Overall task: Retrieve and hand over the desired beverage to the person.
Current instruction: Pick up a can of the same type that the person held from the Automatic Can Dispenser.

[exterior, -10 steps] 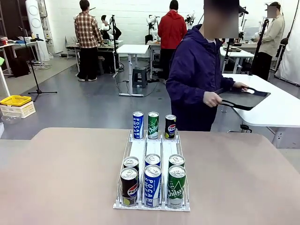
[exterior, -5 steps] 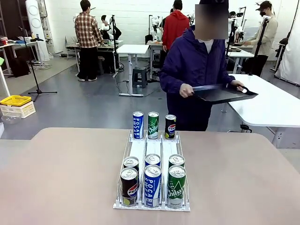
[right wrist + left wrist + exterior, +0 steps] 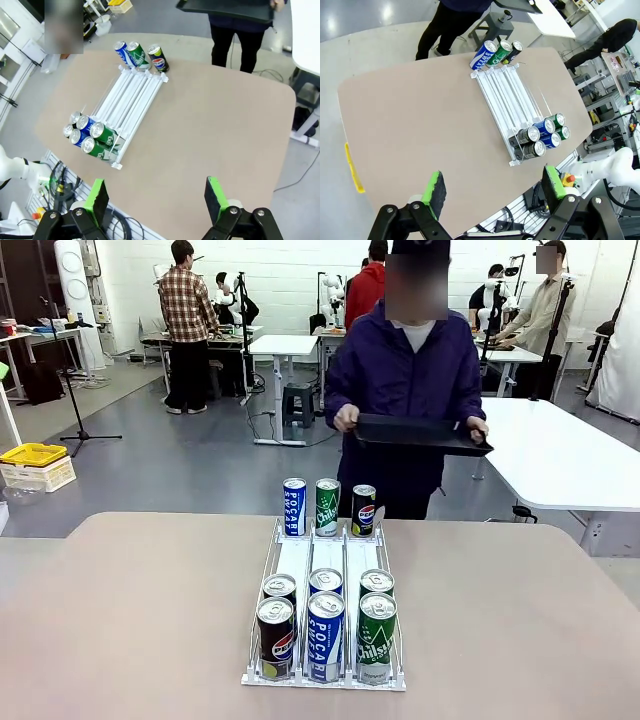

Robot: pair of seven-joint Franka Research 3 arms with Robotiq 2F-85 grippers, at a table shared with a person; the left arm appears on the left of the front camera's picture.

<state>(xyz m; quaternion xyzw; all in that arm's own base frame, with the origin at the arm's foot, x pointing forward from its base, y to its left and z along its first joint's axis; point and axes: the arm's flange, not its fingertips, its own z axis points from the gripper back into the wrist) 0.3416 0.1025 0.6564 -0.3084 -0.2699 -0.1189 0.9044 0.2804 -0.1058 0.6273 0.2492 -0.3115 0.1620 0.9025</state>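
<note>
While the purple-jacketed person [image 3: 405, 370] holds a flat black tray [image 3: 420, 432], upper centre, my left gripper [image 3: 493, 184] and right gripper [image 3: 156, 196] gape empty. The metal drink cans [image 3: 325, 625] sit in a white wire rack [image 3: 326, 558], lower centre. I think the next move needs their choice.

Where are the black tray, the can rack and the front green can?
tray [image 3: 420, 433], front view, its front wall.
rack [image 3: 327, 556], front view, bare middle lane.
front green can [image 3: 376, 642], front view, its label.
</note>
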